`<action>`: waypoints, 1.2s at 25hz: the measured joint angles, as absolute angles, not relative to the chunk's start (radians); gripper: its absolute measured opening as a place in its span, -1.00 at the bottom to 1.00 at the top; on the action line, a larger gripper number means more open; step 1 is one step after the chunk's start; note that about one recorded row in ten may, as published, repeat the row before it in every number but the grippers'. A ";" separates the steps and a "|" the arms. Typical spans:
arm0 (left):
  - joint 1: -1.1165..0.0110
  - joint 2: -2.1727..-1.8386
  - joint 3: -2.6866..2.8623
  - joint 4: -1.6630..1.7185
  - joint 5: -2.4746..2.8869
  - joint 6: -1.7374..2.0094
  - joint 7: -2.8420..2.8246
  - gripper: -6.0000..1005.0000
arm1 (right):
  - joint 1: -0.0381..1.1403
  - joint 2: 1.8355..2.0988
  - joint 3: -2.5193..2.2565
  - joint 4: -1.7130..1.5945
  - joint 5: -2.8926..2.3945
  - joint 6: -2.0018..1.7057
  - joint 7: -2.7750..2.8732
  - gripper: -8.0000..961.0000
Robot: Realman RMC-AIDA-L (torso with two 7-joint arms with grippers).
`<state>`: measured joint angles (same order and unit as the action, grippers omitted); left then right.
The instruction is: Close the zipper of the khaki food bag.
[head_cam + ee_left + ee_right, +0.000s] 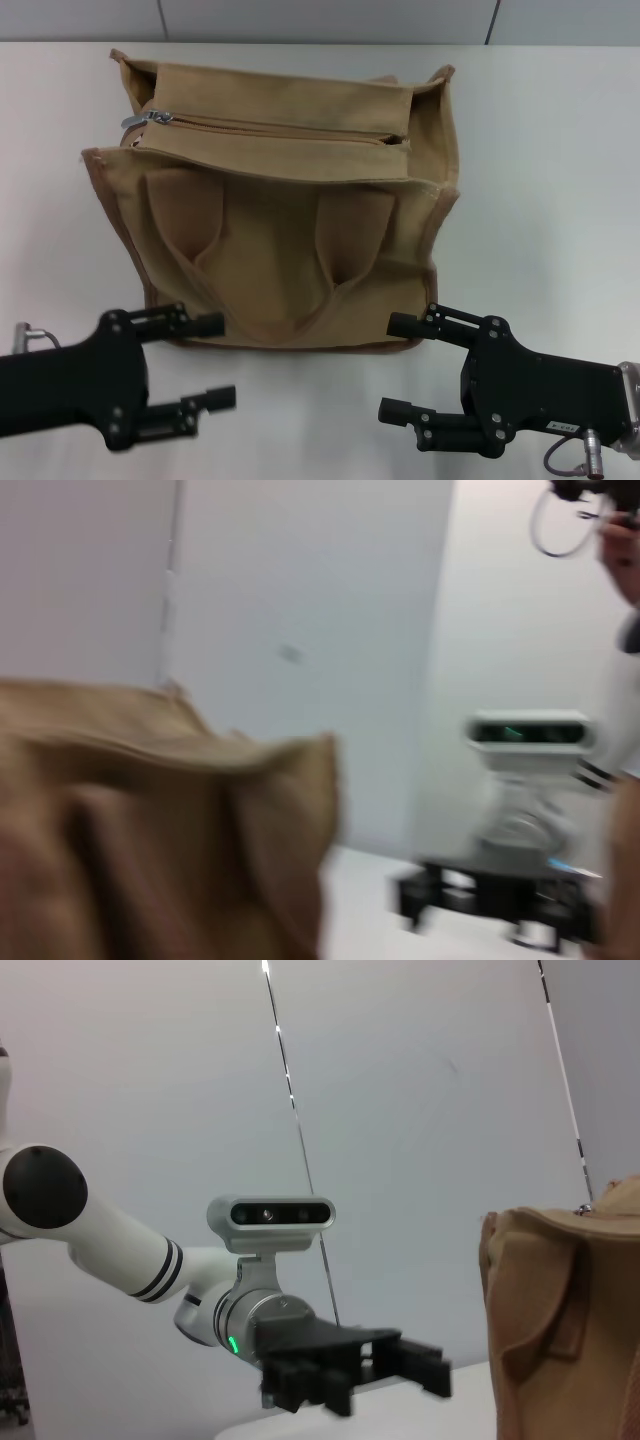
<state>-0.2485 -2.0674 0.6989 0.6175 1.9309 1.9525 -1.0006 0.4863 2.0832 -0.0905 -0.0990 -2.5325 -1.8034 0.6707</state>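
The khaki food bag (290, 250) stands in the middle of the white table, its two handles hanging down the near side. The zipper (280, 130) runs across its top panel. The silver slider and pull tab (158, 118) sit at the line's left end. My left gripper (212, 362) is open and empty, in front of the bag's near left corner. My right gripper (395, 367) is open and empty, in front of the near right corner. Neither touches the bag. The bag also shows in the left wrist view (150, 830) and the right wrist view (570, 1320).
The white table (550, 180) spreads to both sides of the bag, with a grey wall behind it. The right wrist view shows my left arm's gripper (350, 1365) across from it. The left wrist view shows my right arm (520, 810) farther off.
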 joint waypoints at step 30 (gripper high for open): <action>-0.372 -2.073 0.238 0.479 1.920 1.715 -0.947 0.20 | 0.480 2.086 -0.092 -0.039 -2.534 -1.819 0.605 0.66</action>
